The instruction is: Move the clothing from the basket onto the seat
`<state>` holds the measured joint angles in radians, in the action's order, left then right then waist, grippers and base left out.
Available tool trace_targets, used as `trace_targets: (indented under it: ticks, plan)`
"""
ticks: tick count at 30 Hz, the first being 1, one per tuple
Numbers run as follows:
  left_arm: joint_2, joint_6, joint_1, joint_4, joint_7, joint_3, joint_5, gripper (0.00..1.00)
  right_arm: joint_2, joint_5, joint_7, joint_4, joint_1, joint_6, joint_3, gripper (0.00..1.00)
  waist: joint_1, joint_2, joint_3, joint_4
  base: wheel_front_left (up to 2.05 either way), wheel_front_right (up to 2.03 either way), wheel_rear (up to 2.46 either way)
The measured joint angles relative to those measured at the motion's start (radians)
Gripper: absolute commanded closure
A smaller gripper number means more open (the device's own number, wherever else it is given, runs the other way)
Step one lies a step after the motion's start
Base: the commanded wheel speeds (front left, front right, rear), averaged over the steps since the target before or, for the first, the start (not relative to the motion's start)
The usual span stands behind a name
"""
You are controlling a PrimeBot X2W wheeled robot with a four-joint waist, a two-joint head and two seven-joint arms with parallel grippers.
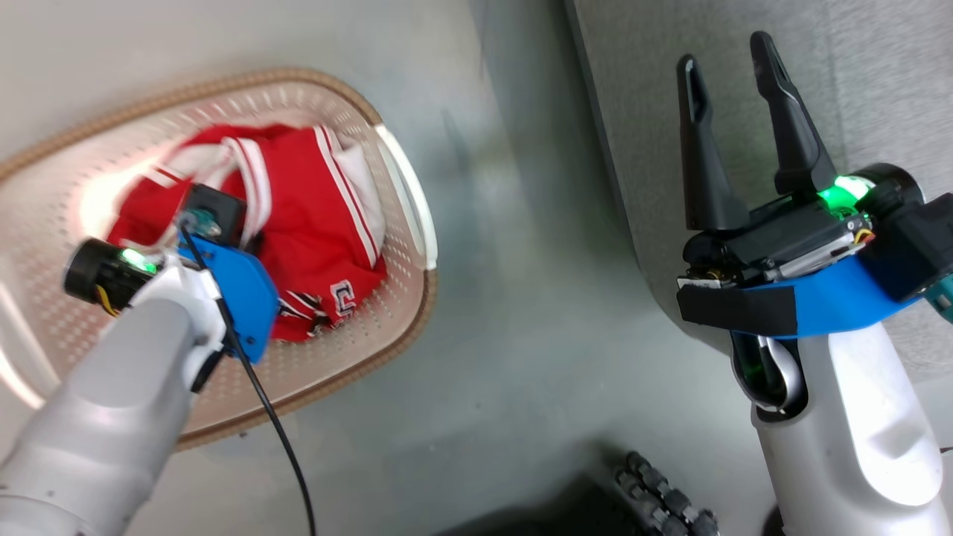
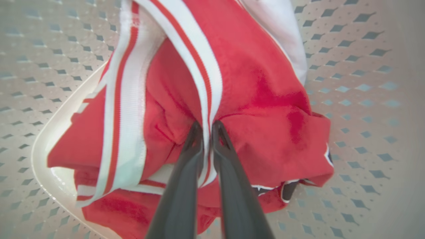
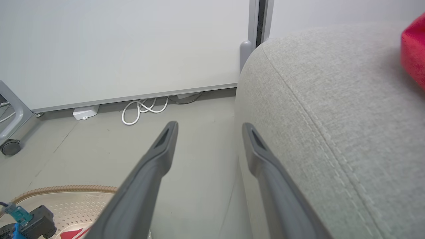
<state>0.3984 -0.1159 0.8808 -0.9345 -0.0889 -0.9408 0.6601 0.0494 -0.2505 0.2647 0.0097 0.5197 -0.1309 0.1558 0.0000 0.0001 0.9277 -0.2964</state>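
Left wrist view: left end effector (image 2: 206, 124) fingers pressed nearly together, pinching a fold of the white-and-red striped trim on the clothing (image 2: 259, 99). The clothing lies bunched in a heap on the bottom of the basket (image 2: 365, 66), not lifted clear. Head view: the basket sits on the floor (image 1: 521, 298) at the robot's left, and the seat (image 3: 332, 99) is off to the right with bare floor between them. Right end effector (image 1: 726, 50) has its fingers spread wide, holds nothing, and hovers by the seat's rounded edge. A red patch (image 3: 413, 49) shows on the seat at the corner of the right wrist view, probably another garment, but it is too cropped to be sure. Risks, judged from here: the pinch is on a thin trim fold only, so slick fabric could slide out on the lift. The heap looks like more than one piece, so a second could ride up part way and drop on the floor between the basket and the seat. Fabric catching on the perforations could drag or tip the light basket. A low carry could trail cloth over the rim, or foul the right arm parked near the seat.
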Motion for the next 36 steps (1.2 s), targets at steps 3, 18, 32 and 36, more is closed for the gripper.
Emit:
trace_targets:
  ticks: [3, 18, 32, 36]
  plan:
    - [-0.035, -0.004, -0.02, -0.021, 0.023, -0.002, 0.018, 1.0, 0.0, 0.026, 0.0, 0.013, -0.016, 0.0, -0.013, 0.0, 0.0, 0.0, -0.051, 0.013, 0.0, 0.0, 0.0]
    - [-0.185, -0.013, -0.161, -0.048, 0.135, -0.102, 0.119, 1.0, 0.0, 0.12, -0.001, 0.084, -0.146, 0.0, -0.036, 0.0, -0.0001, 0.0, -0.381, 0.103, 0.0, 0.0, 0.0]
    - [-0.243, -0.013, -0.244, 0.013, 0.215, -0.181, 0.277, 1.0, 0.0, 0.172, -0.002, 0.137, -0.279, 0.0, -0.073, 0.0, -0.0003, 0.0001, -0.684, 0.192, 0.0, 0.0, 0.0]
    - [-0.255, -0.013, -0.244, 0.027, 0.24, -0.189, 0.318, 1.0, 0.0, 0.182, -0.017, 0.136, -0.31, 0.0, -0.078, 0.0, -0.0004, 0.0, -0.747, 0.223, 0.0, 0.0, 0.0]
